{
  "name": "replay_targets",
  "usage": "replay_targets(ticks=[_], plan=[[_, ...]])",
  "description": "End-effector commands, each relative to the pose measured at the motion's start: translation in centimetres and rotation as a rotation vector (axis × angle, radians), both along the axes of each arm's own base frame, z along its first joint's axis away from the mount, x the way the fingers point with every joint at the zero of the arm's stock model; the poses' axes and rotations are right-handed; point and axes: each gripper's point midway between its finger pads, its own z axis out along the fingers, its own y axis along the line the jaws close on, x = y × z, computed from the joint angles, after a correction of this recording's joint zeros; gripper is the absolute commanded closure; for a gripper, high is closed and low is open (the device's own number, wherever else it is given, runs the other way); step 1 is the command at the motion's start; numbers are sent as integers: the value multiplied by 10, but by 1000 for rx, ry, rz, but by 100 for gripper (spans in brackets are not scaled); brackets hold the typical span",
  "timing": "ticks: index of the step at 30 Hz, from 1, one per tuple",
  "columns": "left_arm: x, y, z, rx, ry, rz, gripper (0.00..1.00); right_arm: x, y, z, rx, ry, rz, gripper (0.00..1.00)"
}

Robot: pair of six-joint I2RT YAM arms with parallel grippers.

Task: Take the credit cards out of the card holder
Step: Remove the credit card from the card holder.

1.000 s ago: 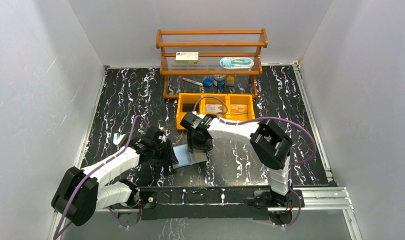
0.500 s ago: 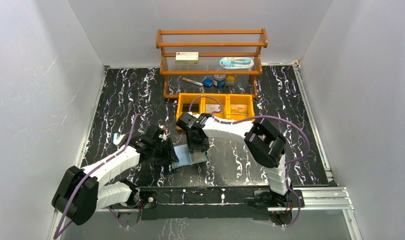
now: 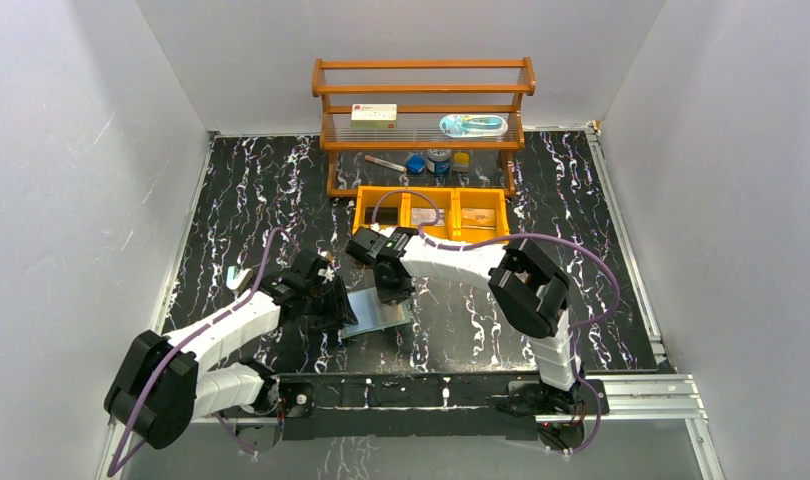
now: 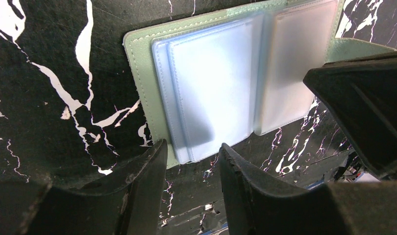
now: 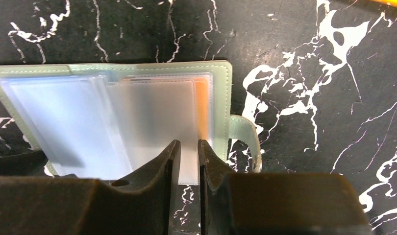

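Black white-veined table [image 3: 261, 200], walled in white on the left, the right and behind; at the near edge you have a metal rail [image 3: 631, 392] with both arm bases on it. Rear fixtures: wooden shelf [image 3: 424, 90] against the back wall, and an orange three-compartment bin [image 3: 431, 212] just in front of it. Open room: bare table to the left rear and across the right side, well apart from both arms. Card holder [image 3: 379, 310]: lies open and flat near the front centre, between the two grippers, snap tab [image 5: 245, 137] stretched to the right. One orange credit card [image 5: 202, 107] shows behind a frosted sleeve [image 5: 152, 122] in the tab-side half. Left gripper [image 3: 331, 310]: at the holder's left edge, jaws apart with the holder's front-left corner between them. Right gripper [image 3: 391, 290]: over the holder's right half, fingers [image 5: 162, 166] drawn nearly together about the frosted sleeve's edge; you cannot tell whether they pinch it.
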Motion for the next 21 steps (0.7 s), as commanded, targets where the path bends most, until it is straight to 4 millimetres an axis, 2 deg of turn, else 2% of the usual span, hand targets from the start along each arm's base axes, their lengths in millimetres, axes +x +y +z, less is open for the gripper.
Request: replay_targets(ticks=[1, 5, 11, 16, 21], plan=[[1, -2, 5, -6, -3, -14, 58, 7, 3, 11, -31, -48, -8, 76], [1, -2, 5, -6, -4, -12, 58, 7, 2, 10, -35, -54, -3, 84], [1, -2, 6, -5, -6, -12, 58, 1, 28, 20, 108, -24, 39, 96], [2, -2, 7, -3, -11, -9, 58, -7, 50, 32, 243, 9, 65, 96], [3, 2, 8, 11, -21, 5, 58, -15, 66, 35, 333, 53, 84, 94]])
